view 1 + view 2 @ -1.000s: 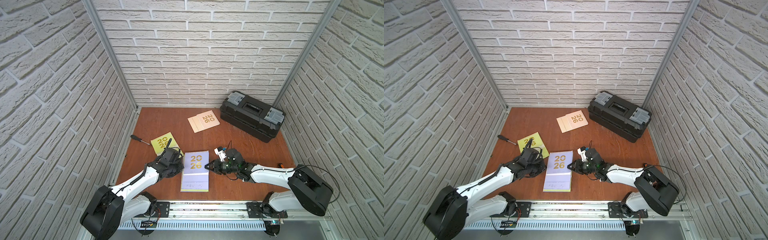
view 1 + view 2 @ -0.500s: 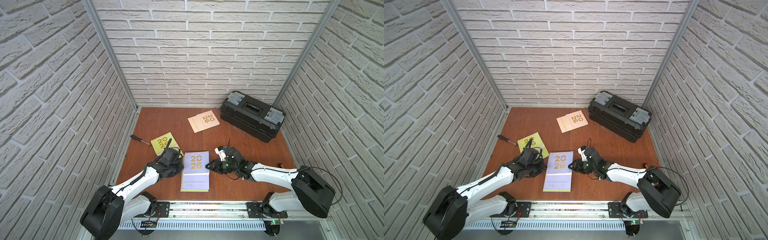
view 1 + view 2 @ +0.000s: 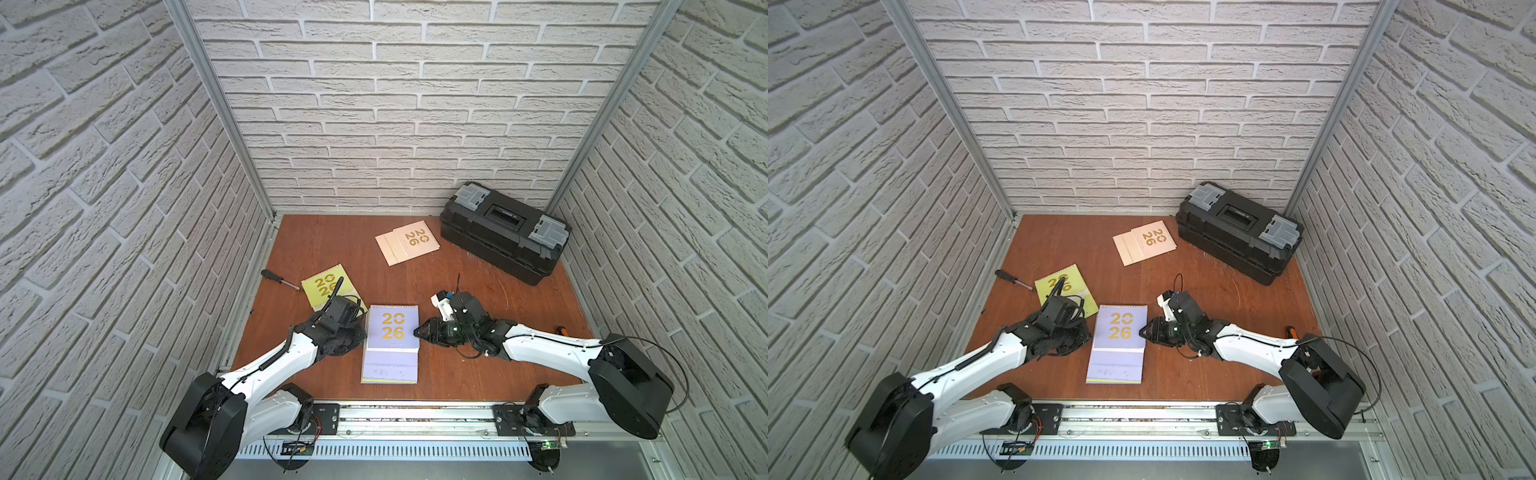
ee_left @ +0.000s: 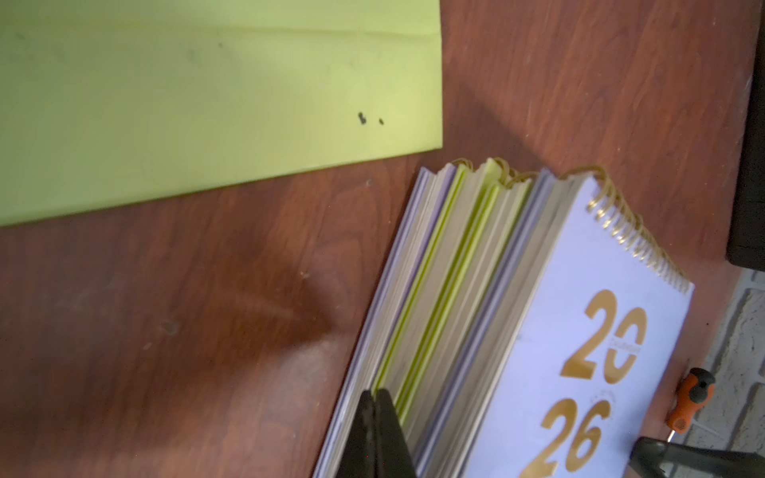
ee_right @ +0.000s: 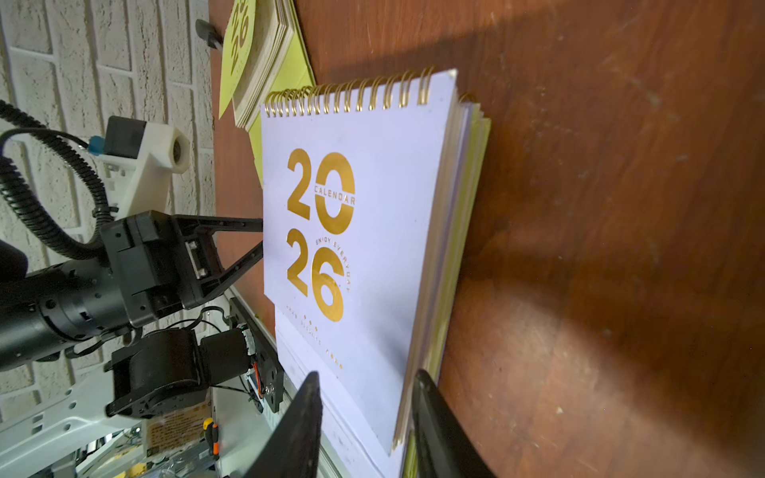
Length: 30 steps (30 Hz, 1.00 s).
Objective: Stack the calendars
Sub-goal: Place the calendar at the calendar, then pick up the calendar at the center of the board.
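Front-centre of table [image 3: 478,374], in both top views: lavender-topped calendar stack [image 3: 390,345], long axis front-to-back, between left gripper [image 3: 361,334] and right gripper [image 3: 417,332]. Left wrist: fingers [image 4: 360,438] closed, empty, against stack side. Right wrist: jaws parted astride stack edge; loose lime calendar [image 5: 240,54] nearer left arm.

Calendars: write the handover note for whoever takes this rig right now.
Grippers: the left end effector is shut, tips against the side of the stack. The right end effector is open, jaws straddling the opposite edge.
Done: the stack sits centre front with lavender on top. Its edges show what looks like four layers: lavender, two lime green, lavender.
Left: add the lime green calendar beside the left arm and the cream calendar near the toolbox.
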{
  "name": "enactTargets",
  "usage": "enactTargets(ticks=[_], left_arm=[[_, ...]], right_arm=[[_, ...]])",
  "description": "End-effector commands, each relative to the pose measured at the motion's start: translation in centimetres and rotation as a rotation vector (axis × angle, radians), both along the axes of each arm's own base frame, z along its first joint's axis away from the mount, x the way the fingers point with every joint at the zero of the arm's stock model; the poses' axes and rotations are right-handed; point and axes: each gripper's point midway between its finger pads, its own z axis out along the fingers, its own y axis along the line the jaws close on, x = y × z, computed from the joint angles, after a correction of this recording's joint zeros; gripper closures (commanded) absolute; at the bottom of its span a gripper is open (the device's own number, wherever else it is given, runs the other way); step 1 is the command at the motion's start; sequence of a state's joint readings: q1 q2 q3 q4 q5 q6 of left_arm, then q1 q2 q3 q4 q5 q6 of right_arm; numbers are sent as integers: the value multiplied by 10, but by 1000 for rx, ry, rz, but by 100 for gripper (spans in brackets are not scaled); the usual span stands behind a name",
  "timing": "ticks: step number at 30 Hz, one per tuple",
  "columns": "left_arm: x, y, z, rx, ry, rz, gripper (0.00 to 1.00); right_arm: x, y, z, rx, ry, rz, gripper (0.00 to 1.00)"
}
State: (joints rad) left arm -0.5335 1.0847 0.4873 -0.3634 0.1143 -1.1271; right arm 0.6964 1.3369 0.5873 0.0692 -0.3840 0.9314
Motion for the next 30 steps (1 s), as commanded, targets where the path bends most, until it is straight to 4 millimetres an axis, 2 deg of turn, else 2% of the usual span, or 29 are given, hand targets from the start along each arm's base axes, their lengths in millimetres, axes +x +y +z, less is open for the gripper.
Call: enactTargets(ticks=[1, 5, 8, 12, 17, 22, 30], left_arm=[[5, 18, 16, 61, -26, 13, 100], [7, 40, 30, 107, -32, 48, 100], [8, 59, 39, 145, -28, 83, 100], [13, 85, 50, 177, -21, 138, 100], [23, 120, 58, 199, -10, 224, 100], [36, 151, 53, 183, 8, 308, 100], [63, 186, 28, 84, 24, 445, 100]], right_arm=[[9, -8, 18, -68, -81, 10, 60], [19, -12, 24, -153, -109, 15, 57], [31, -9, 32, -194, -128, 26, 53], [51, 7, 45, -215, -141, 44, 48], [80, 35, 61, -205, -146, 63, 42], [107, 59, 64, -193, -131, 46, 36], [146, 98, 47, -171, -96, 23, 22]])
